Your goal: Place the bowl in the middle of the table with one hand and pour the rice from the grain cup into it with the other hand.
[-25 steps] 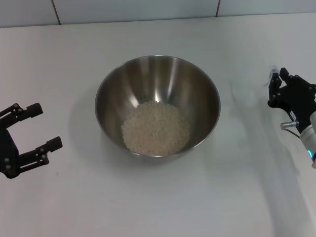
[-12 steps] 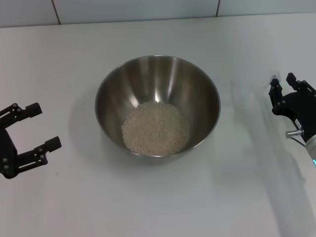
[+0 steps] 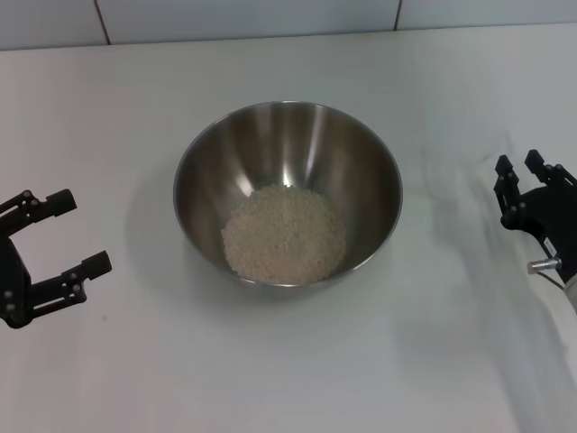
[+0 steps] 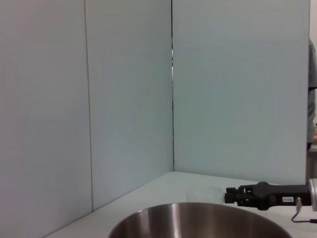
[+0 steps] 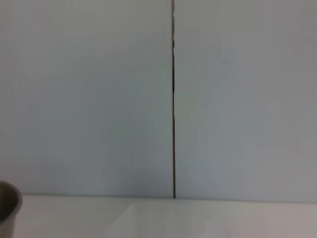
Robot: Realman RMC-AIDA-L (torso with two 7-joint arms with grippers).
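Observation:
The steel bowl (image 3: 287,144) stands in the middle of the white table (image 3: 288,370) and holds a pale mound of rice (image 3: 284,233). Its rim also shows in the left wrist view (image 4: 198,220) and the right wrist view (image 5: 7,208). The clear grain cup (image 3: 448,173) is only faintly visible, upright on the table right of the bowl; it also shows in the left wrist view (image 4: 203,194). My right gripper (image 3: 518,165) is open and empty, right of the cup and apart from it. My left gripper (image 3: 79,233) is open and empty, left of the bowl.
White wall panels (image 3: 243,18) run along the table's far edge. Bare tabletop lies in front of the bowl and on both sides of it.
My right gripper has drawn back toward me and to the right, away from the cup. The left gripper, bowl and rice have hardly moved.

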